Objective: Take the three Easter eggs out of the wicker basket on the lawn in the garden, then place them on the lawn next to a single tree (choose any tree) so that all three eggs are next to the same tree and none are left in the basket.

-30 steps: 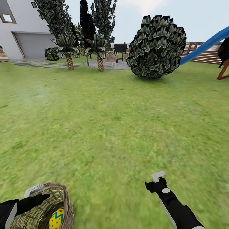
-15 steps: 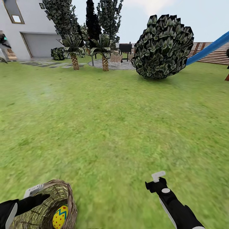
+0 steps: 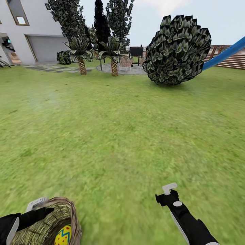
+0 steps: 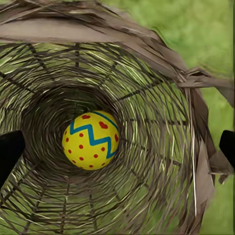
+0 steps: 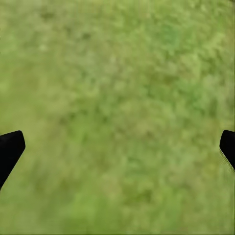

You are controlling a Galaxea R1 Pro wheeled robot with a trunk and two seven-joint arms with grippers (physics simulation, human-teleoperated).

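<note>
Wicker basket (image 4: 161,63) cradles one Easter egg (image 4: 91,140) between the spread left gripper (image 4: 117,147); right gripper (image 5: 117,147) gapes over lawn (image 5: 117,98).

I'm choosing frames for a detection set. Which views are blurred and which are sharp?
Head view: lawn smeared and soft near the camera, round shrub crisper. Left wrist view: Easter egg and wicker basket weave sharp. Right wrist view: grass a blurred green, without detail.
</note>
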